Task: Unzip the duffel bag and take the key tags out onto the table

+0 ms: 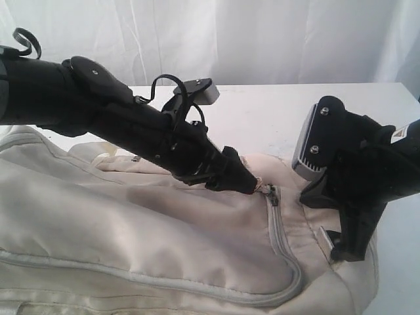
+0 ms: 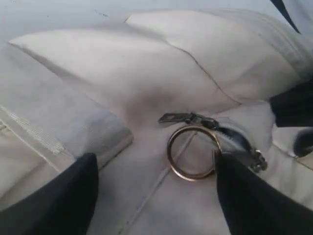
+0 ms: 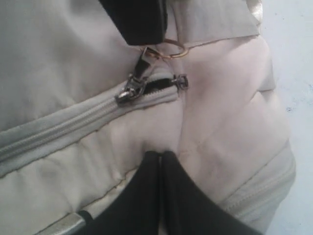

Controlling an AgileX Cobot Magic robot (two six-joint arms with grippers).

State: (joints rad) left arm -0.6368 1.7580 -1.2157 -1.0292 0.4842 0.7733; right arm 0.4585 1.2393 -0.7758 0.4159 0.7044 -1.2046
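The cream-white duffel bag (image 1: 164, 230) lies across the table (image 1: 262, 111); its grey zipper track (image 1: 282, 243) is closed except for a short dark gap (image 3: 157, 86) between two metal sliders (image 3: 128, 92). A brass pull ring (image 2: 193, 152) hangs from a slider. My left gripper (image 2: 156, 164) is open and low over the bag. The ring sits between its fingers, touching one finger (image 2: 244, 196). My right gripper (image 3: 160, 155) is shut, pinching a pucker of bag fabric below the zipper end, near the bag's right end (image 1: 338, 249). The key tags are hidden.
A white curtain (image 1: 262, 39) hangs behind the table. The table's right edge (image 1: 410, 92) is close to the right arm. Pale webbing (image 2: 29, 132) runs along the bag beside my left gripper.
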